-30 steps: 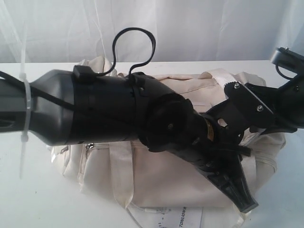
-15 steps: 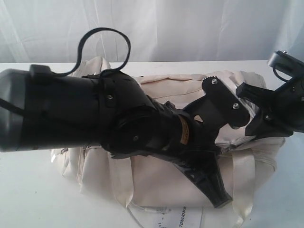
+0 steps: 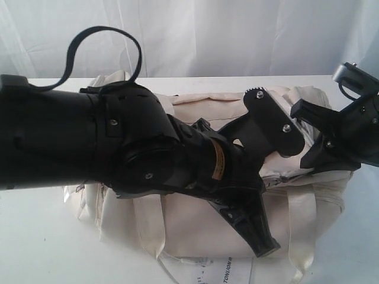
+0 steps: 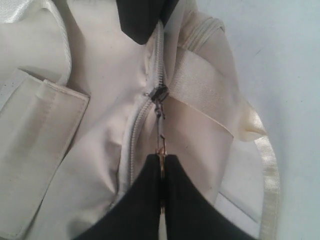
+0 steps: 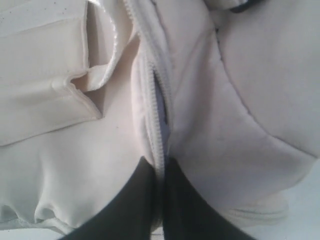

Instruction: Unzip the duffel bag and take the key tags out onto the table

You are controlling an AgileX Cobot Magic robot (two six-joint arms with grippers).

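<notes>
1. The left claw (image 4: 162,159) is closed. Its two black fingers pinch the free end of the thin metal zipper pull (image 4: 160,127) of the duffel bag (image 3: 195,225).
2. From the fingertips the pull runs straight to the grey slider (image 4: 159,93), which sits a little ahead of this claw on the zipper line.
3. A satin strap handle (image 4: 200,85) crosses the cream fabric just beside the slider, on one side of the left claw. On the other side lies a flat sewn pocket (image 4: 40,135).
4. The right claw (image 5: 159,164) is also closed. Its fingers are pressed together over the bag's zipper seam and hold the fabric there.
5. Just ahead of the right claw the zipper (image 5: 161,107) stands a little apart, and a narrow pale grey slit shows between the teeth.
6. The bag lies on the white table (image 3: 35,248), under both claws. The left arm reaches across the bag's front, and the right claw is at the bag's top, near its end.
7. A white printed paper tag (image 3: 222,269) lies on the table near the tips of the left claw, at the bag's front edge.
</notes>
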